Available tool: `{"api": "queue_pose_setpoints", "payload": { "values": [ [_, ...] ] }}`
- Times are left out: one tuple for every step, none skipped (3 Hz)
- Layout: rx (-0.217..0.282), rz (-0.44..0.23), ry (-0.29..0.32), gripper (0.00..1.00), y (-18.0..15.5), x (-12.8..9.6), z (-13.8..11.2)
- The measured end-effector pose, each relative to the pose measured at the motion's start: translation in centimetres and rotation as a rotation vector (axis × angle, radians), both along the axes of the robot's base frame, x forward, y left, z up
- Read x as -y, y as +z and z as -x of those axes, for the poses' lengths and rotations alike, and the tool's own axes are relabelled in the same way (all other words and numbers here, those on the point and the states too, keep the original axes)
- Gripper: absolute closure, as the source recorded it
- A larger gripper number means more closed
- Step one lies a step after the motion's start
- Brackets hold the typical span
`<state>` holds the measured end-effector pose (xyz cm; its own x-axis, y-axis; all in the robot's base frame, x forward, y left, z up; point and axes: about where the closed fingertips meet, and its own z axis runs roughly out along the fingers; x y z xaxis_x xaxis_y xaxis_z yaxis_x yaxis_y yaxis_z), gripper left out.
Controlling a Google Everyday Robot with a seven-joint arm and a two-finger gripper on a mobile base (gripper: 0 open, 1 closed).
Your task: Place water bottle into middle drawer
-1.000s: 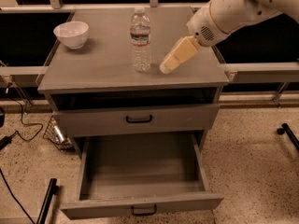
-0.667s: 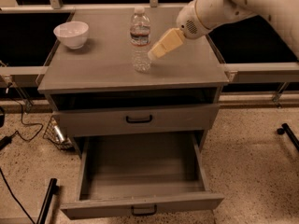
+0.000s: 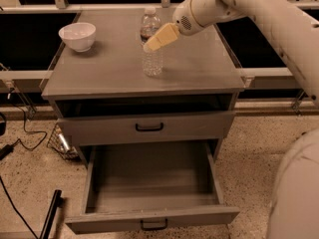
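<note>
**Hand at the water bottle's label, middle drawer pulled out**

The water bottle (image 3: 152,62) stands upright on the grey desk (image 3: 194,71), about the middle of the top. The hand (image 3: 150,45) comes at the bottle from its right and from above. Its tan, blunt, wedge-shaped tip overlaps the bottle at the height of the dark label band, just under the shoulder. From this view it cannot be told whether the hand is open, closed or gripping the bottle. The tip looks to be at the bottle's surface, but contact is not certain.

The bottle is clear ribbed plastic with a white cap, slim and round. Behind the hand, to the bottle's right, a smooth off-white arm (image 3: 244,6) with a rounded, perforated wrist housing rises toward the upper right corner.

To the bottle's left and a little farther back sits 1 white bowl (image 3: 77,35), glossy and round, well apart from the bottle and shorter than it.

Below the bottle, on the front of the desk, are 2 flat matte grey drawers, each with a small black bar handle. The upper drawer (image 3: 99,129) is shut. The middle drawer (image 3: 112,222) is drawn far out, a wide shallow tray with plain walls. Lower left of the bottle, black cables (image 3: 20,133) trail over a speckled floor (image 3: 249,148).
</note>
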<state>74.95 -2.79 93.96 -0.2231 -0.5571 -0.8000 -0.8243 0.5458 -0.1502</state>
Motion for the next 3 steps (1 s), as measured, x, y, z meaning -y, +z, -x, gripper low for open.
{"api": "queue_pose_setpoints", "payload": {
  "values": [
    [-0.01, -0.035, 0.034, 0.0, -0.1, -2.3, -1.1],
    [-0.036, -0.075, 0.111, 0.0, 0.2, -4.7, 0.6],
    [-0.055, -0.096, 0.162, 0.0, 0.4, -5.5, 3.1]
  ]
}}
